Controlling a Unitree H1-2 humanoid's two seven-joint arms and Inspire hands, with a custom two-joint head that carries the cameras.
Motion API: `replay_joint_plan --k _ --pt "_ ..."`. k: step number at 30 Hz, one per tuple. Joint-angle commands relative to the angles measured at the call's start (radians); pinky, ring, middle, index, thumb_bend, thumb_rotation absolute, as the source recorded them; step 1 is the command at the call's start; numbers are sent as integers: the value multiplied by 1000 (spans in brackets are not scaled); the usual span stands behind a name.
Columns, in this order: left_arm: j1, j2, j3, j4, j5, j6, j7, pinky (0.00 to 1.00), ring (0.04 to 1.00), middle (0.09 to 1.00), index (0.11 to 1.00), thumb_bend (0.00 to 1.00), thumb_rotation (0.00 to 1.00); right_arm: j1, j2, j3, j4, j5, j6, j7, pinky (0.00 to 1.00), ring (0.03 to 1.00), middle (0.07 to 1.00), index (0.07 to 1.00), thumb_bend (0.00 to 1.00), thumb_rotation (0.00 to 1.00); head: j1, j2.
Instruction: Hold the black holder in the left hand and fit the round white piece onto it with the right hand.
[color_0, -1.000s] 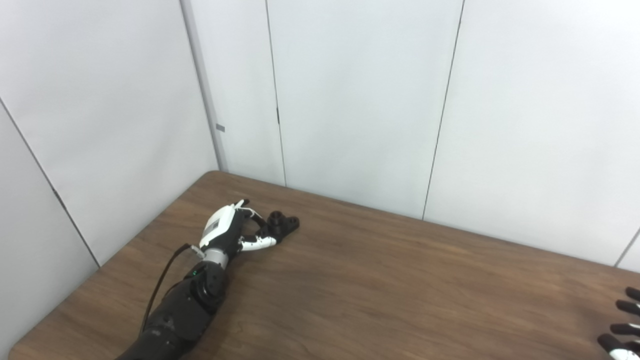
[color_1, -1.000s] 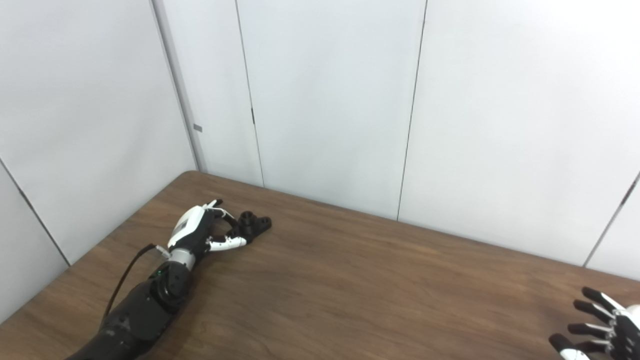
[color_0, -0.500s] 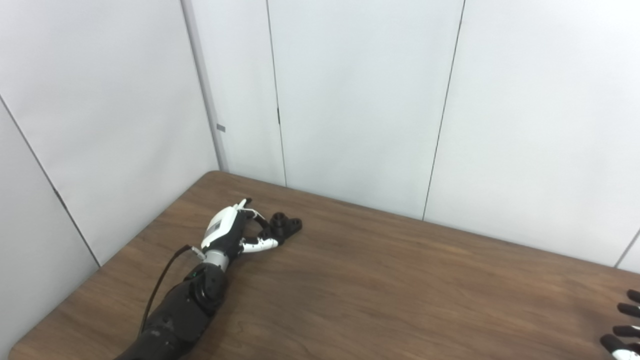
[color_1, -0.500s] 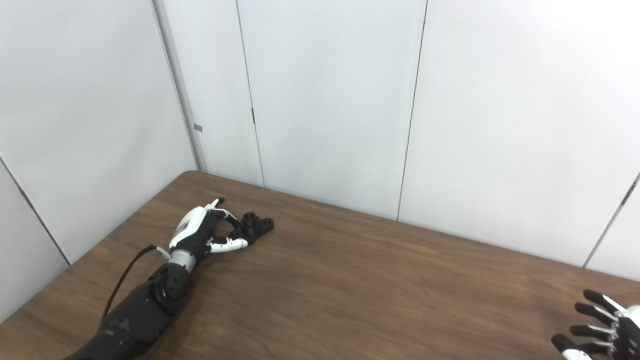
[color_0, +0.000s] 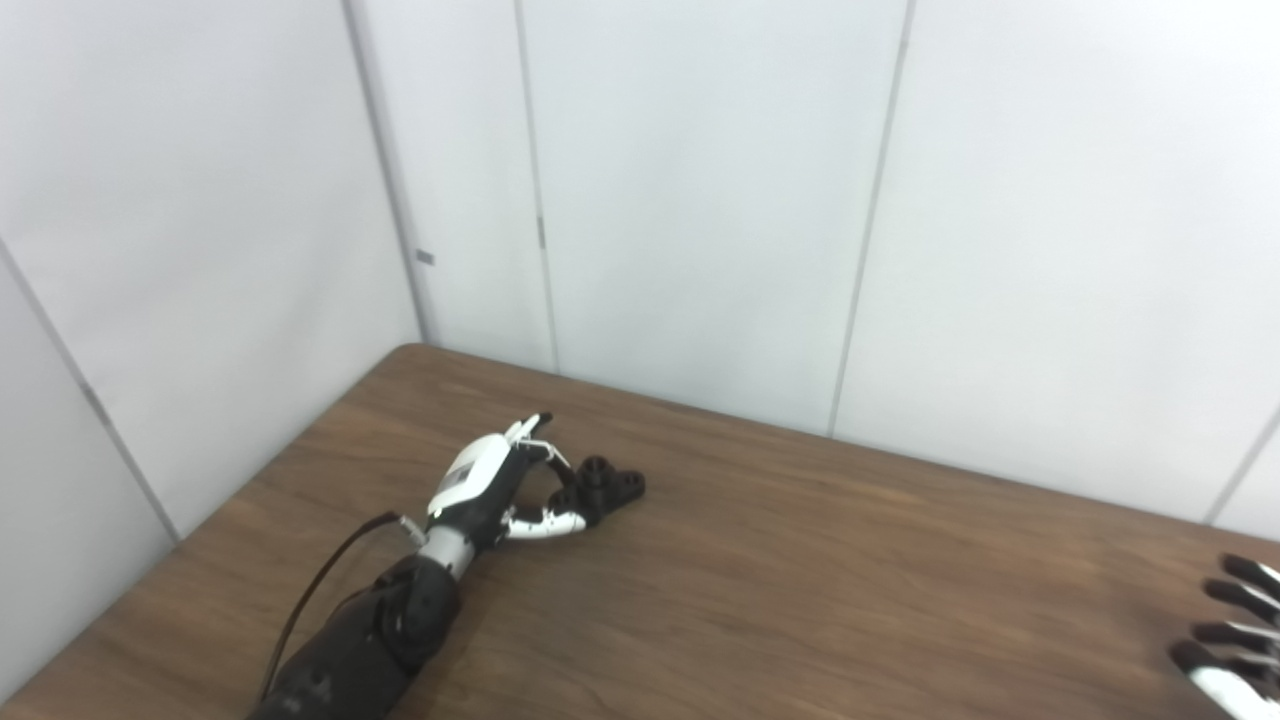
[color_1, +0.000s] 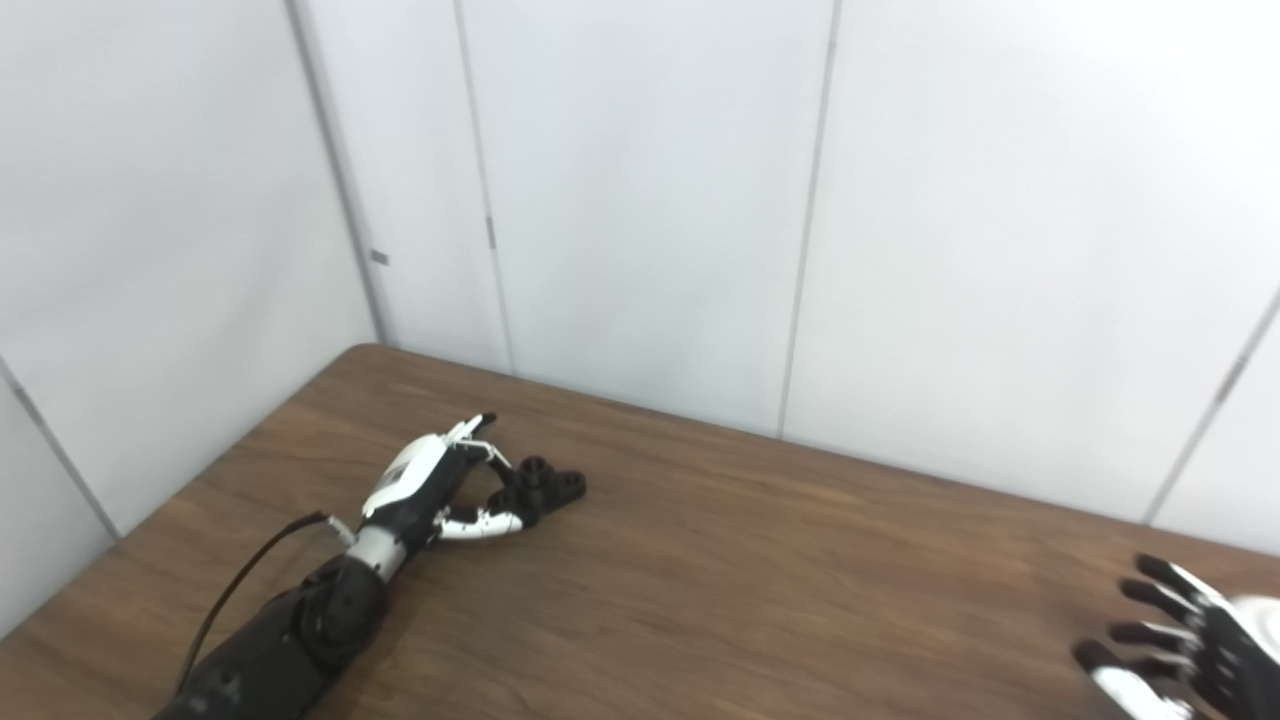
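Black holder (color_0: 603, 487) sits w/ the left hand (color_0: 487, 485), toward the far left corner of the brown table (color_0: 800, 590). Fingers (color_0: 545, 522) and thumb are curled onto the holder's near end; its lobed far end w/ round sockets pokes out beyond the fingertips, away from the robot and to the right. Looks like a pinch-type hold, but whether the holder is lifted or resting on the table I can't tell, prob just above or on it. Long axis of the holder runs roughly in line w/ the left forearm, pointing off to the upper right.

Right hand (color_1: 1185, 655) is well apart from the holder, at the near right edge of the table, only partly in view. Fingers spread wide, nothing in it as far as shown.

Round white piece: not visible in either view, so can't say where it lies rel. to the holder.

Judgement: the left-hand step looks about done; the right hand has everything left to do. It's the far hand, w/ nearly the whole table between it and the holder. It must first find the white piece, then come in from the holder's right, where the open sockets face. Risk: thin pinch may let the holder twist when pressed.
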Motion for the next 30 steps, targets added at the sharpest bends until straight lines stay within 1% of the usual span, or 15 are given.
replay_joint_plan --k 1,5,7,9,11,12,14,18,22,27,30 --pt "68 -77 -95 -25 48 -39 -130 1000 1000 970 484 525 61 -39 -6 -1 -37 -10 -20 -18 536 657 793 835 553 396 -29 7" --pt "76 -89 -134 -92 51 -45 -158 1000 1000 969 483 525 62 -41 2 4 -46 -22 -16 -21 552 666 800 842 546 361 -72 19" --pt "76 -93 -159 -126 51 -49 -180 1000 1000 967 483 525 61 -45 9 5 -62 -23 2 -19 563 670 803 843 544 326 -104 27" --pt "75 -97 -179 -151 43 -62 -199 1000 1000 961 483 524 62 -49 16 3 -74 -17 18 -17 623 691 803 836 551 323 -123 34" --pt "73 -101 -197 -175 29 -75 -227 1000 1000 964 483 524 62 -52 17 2 -73 -19 12 -20 677 706 794 826 563 333 -140 38" --pt "72 -102 -205 -188 25 -76 -241 1000 1000 964 483 524 63 -53 16 2 -72 -23 6 -23 683 706 790 822 572 340 -154 42" --pt "71 -103 -222 -209 29 -77 -264 1000 1000 962 482 524 65 -54 17 1 -75 -31 7 -27 673 705 787 817 594 357 -170 46" --pt "71 -106 -253 -247 22 -87 -317 1000 1000 970 483 524 64 -54 20 0 -77 -40 1 -33 676 693 780 811 609 347 -214 56" --pt "68 -118 -287 -267 24 -109 -361 1000 1000 971 483 524 65 -57 23 0 -78 -37 -5 -29 623 693 778 816 632 381 -244 60" --pt "59 -137 -318 -280 30 -114 -401 1000 1000 970 482 524 63 -61 21 2 -76 -47 -19 -30 598 703 778 819 627 376 -275 66" --pt "48 -149 -329 -262 33 -144 -409 1000 1000 964 482 524 64 -64 22 2 -82 -45 -11 -28 595 701 784 824 618 366 -295 68"
